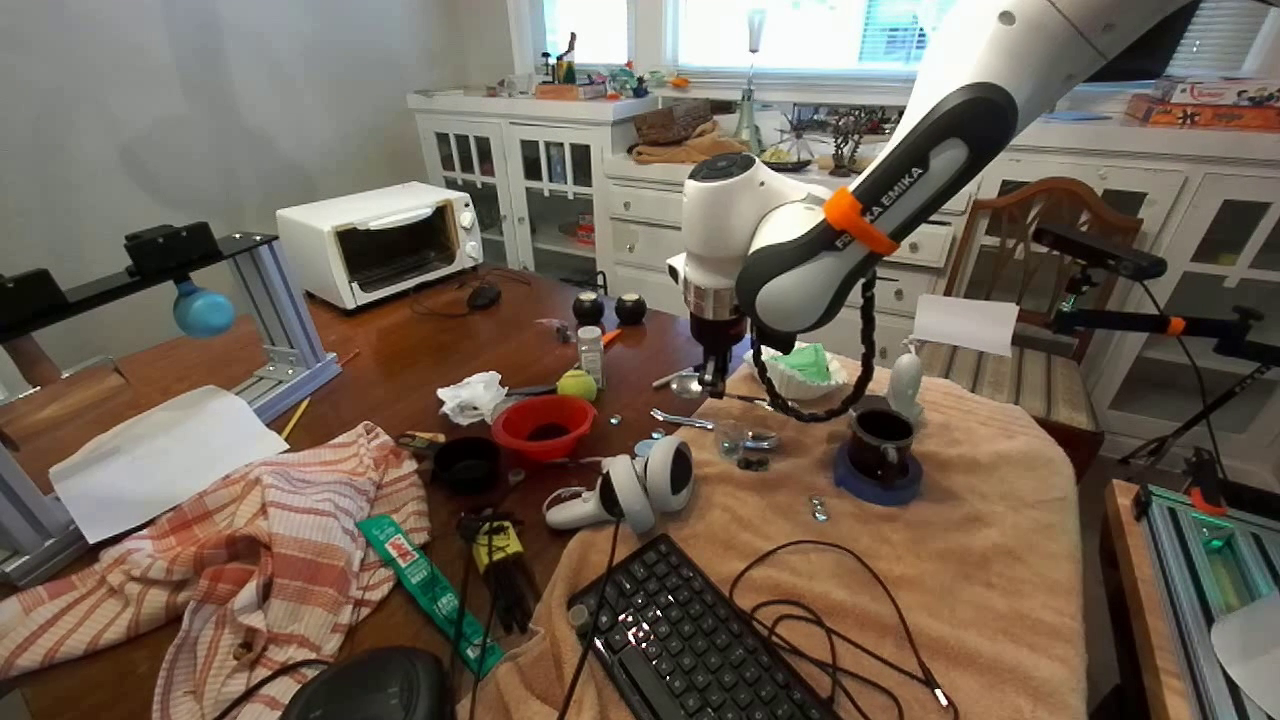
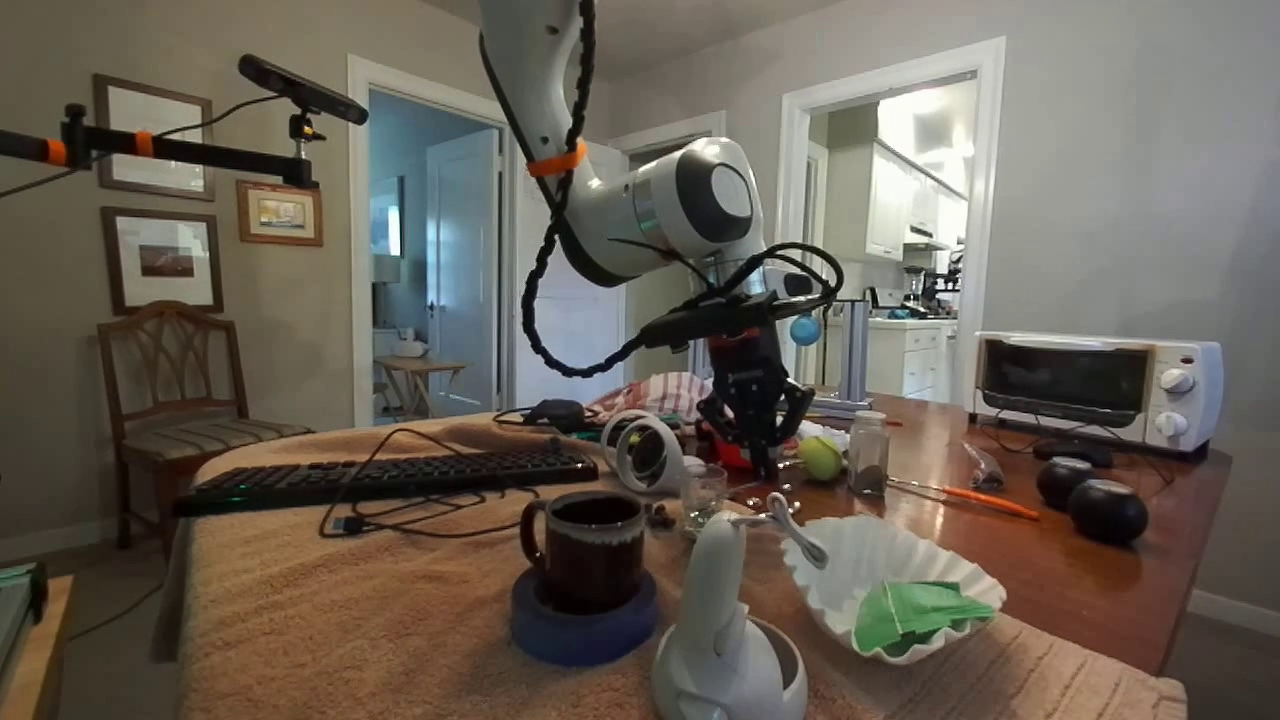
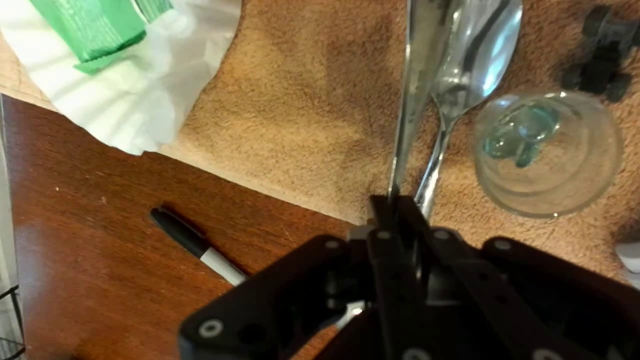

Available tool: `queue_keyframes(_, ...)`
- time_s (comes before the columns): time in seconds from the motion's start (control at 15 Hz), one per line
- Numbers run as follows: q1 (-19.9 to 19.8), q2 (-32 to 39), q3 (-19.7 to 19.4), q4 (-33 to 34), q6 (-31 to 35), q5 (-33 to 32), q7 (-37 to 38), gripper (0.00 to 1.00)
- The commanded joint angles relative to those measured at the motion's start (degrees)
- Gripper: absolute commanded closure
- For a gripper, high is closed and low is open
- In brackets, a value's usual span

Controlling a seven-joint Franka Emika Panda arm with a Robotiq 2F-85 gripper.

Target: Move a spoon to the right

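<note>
— What lies nearest in an exterior view?
— A black keyboard (image 1: 690,620), flat on a tan towel (image 1: 990,560) that covers part of a wooden table (image 1: 450,350).
— And past the keyboard?
— A white VR controller (image 1: 628,492), then a brown mug (image 1: 880,445), upright on a blue ring (image 1: 880,492). Beyond them a loose spoon (image 3: 452,102), clearest in the wrist view, rests on the towel just beside a drinking glass (image 3: 545,197) holding bluish-green pieces (image 3: 542,120).
— The claw?
— The Robotiq gripper (image 3: 395,205), at the end of a Franka Emika arm (image 1: 880,200), points down with its fingers together, clamped on the handle of a metal spoon (image 1: 687,386).
— Where is that spoon, exactly?
— At the towel's edge: bowl over the wood near a capped marker (image 3: 201,247), handle reaching over the towel. Whether it touches anything beneath, I cannot tell.
— Farther back?
— A white coffee filter (image 3: 165,110) holding a green packet (image 3: 95,30); a small clear bottle (image 1: 590,355) beside a tennis ball (image 1: 577,386); then a white toaster oven (image 1: 380,240). White cabinets (image 1: 640,207) line the wall beneath bright windows (image 1: 810,40).
</note>
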Motion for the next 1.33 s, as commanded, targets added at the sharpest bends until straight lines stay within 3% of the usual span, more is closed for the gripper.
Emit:
queue_keyframes(0.0,-1.50,2.68,1.53,4.03,-2.67,3.08,-3.98,0.98)
queue_keyframes(0.27,-2.56,4.04,2.94,5.42,-2.24,6.19,-5.80,0.98)
queue_keyframes(0.8,-1.63,7.10,1.70,8.77,-3.52,7.75,-2.15,0.98)
queue_keyframes(1.27,7.28,6.29,-9.25,7.31,-0.52,-7.28,14.24,0.98)
